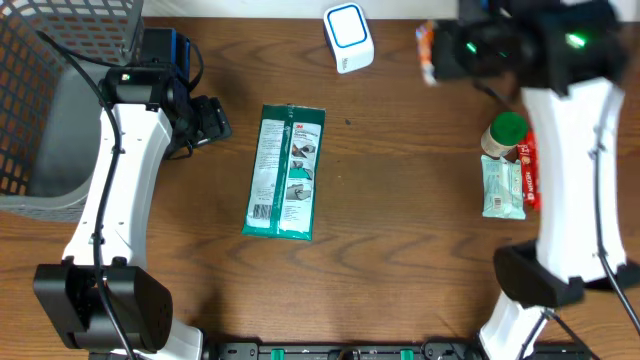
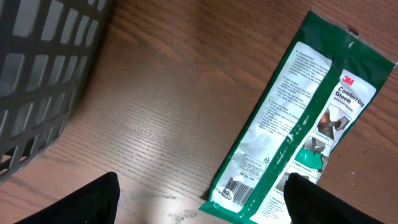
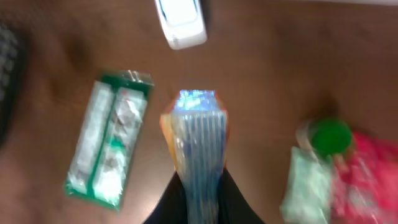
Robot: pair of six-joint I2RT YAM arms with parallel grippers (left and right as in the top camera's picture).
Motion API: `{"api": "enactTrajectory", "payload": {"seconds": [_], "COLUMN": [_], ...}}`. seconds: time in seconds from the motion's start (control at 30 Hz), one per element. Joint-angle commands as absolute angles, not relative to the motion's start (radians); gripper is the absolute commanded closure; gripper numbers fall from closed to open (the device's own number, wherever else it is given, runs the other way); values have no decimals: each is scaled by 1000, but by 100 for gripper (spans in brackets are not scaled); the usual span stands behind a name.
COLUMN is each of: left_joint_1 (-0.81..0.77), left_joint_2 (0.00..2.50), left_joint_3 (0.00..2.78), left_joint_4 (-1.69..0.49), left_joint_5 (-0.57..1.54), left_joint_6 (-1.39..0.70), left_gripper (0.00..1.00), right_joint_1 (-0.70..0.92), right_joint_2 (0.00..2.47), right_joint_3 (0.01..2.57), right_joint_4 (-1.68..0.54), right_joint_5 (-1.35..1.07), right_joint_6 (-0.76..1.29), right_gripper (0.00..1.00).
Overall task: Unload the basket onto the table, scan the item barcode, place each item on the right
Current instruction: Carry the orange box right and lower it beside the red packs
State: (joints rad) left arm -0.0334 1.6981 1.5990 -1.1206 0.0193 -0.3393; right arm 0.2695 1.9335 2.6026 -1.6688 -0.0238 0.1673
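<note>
- Overhead view, far left: a grey basket [image 1: 30,60] of hard plastic with a grid wall.
- Left gripper [image 1: 210,120] has its fingers wide apart and holds nothing. It is just beside a flat, glossy green packet [image 1: 286,172] on the wood-grain table [image 1: 400,230].
- White rounded scanner [image 1: 348,37] with a blue square face.
- Right gripper [image 3: 198,193] is clamped on a shiny, orange-edged pouch [image 3: 199,130], blurred, held up right of the scanner.
- Far right: a green-capped bottle [image 1: 506,135], a soft pale pack [image 1: 502,187] and a red pack [image 1: 528,170].

Basket [image 1: 40,100] sits at the table's [image 1: 400,250] far-left corner. Glove packet [image 1: 285,172] mid-table, scanner [image 1: 348,37] behind it at the far edge. Jar [image 1: 507,130] near the right edge, wipes pack [image 1: 502,188] just in front of it.
</note>
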Motion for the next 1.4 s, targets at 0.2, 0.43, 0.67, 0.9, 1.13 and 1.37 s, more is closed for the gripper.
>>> {"api": "enactTrajectory", "payload": {"seconds": [0.2, 0.43, 0.67, 0.9, 1.13, 1.37], "left_joint_1": [-29, -29, -29, -29, -29, -29], "left_joint_2": [1684, 1684, 1684, 1684, 1684, 1684], "left_joint_3": [1603, 1602, 1603, 1603, 1603, 1603], "left_joint_4": [-1124, -1124, -1124, -1124, -1124, -1124], "left_joint_5": [7, 7, 7, 7, 7, 7], "left_joint_6": [-334, -334, -334, -334, -333, -334], "left_gripper": [15, 15, 15, 15, 15, 15], "right_joint_1": [268, 223, 159, 88, 59, 59], "right_joint_2": [1833, 1676, 1669, 1669, 1669, 1669], "right_joint_3": [2254, 1811, 1483, 1229, 1066, 979], "right_joint_4": [-1699, -1698, -1525, -1187, -836, -655], "right_joint_5": [140, 597, 832, 909, 848, 730], "right_joint_6": [226, 582, 721, 708, 460, 380], "right_gripper": [99, 99, 99, 99, 99, 92]}}
